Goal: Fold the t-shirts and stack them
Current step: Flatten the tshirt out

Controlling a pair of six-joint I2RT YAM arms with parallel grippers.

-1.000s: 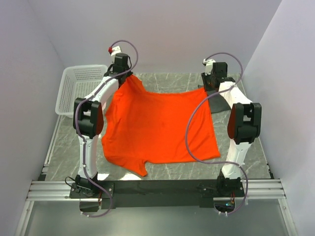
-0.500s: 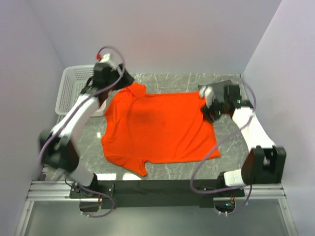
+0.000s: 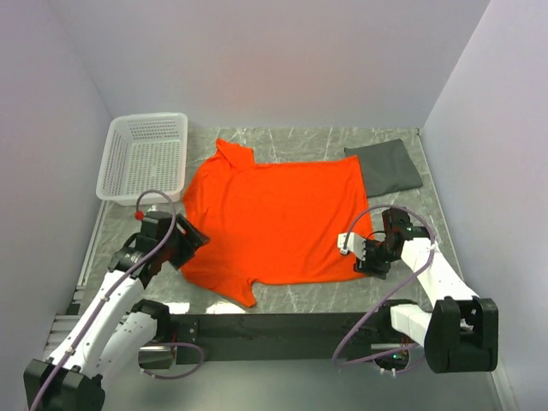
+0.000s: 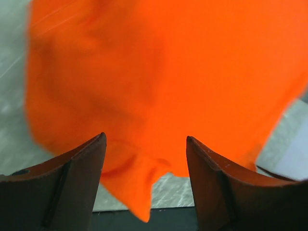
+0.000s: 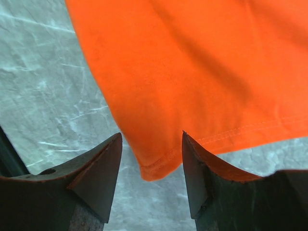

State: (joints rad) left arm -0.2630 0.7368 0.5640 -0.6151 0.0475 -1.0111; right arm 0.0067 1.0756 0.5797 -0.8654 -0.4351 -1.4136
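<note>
Grey marbled table [image 3: 300, 296] under spread orange t-shirt [image 3: 274, 214], folded dark grey t-shirt [image 3: 385, 167], white basket [image 3: 144, 161].

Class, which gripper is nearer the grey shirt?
Right. The right gripper is below the grey shirt in the top view; the left gripper is across the orange shirt.

The orange t-shirt [image 3: 274, 218] is seen as matt cloth with a stitched hem; the table [image 3: 291, 141] is finished in smooth grey marbling; the basket [image 3: 145, 158] is white plastic lattice.
</note>
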